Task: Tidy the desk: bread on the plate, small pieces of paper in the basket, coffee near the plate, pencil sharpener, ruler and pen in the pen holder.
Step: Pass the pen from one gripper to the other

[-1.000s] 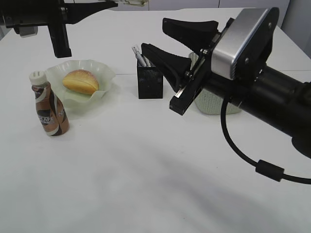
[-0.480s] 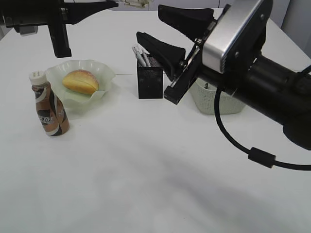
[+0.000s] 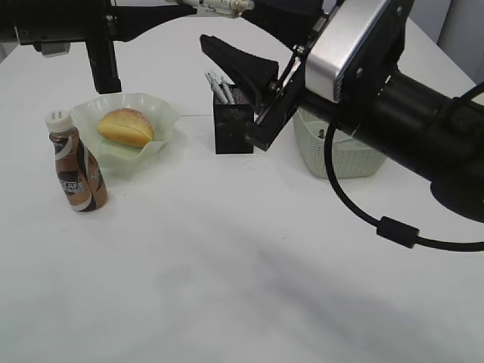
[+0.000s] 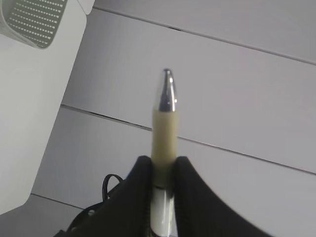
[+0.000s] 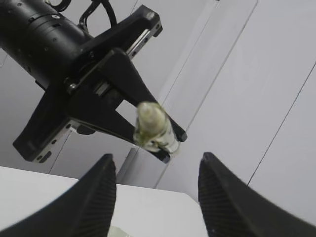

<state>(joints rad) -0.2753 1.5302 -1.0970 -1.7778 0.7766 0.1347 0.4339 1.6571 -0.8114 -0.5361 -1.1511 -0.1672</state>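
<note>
Cream-bodied pen (image 4: 165,133) lies crosswise in the left gripper (image 4: 164,170), silver tip sticking out to the side of the fingers, held high above the desk (image 3: 227,249). Those jaws clamp its barrel. The right gripper (image 5: 157,190) stands wide apart, empty, facing the pen.

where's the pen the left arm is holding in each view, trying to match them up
Exterior view: the pen is at the top edge, centre-left, lying level and sticking out of the left end effector.
Left wrist view: centre, pointing up, pinched between the dark fingers.
Right wrist view: centre, seen end-on, above the right end effector, whose jaws stand open.
Shared landmark: the left end effector clamped on the pen appears in all three.
</note>
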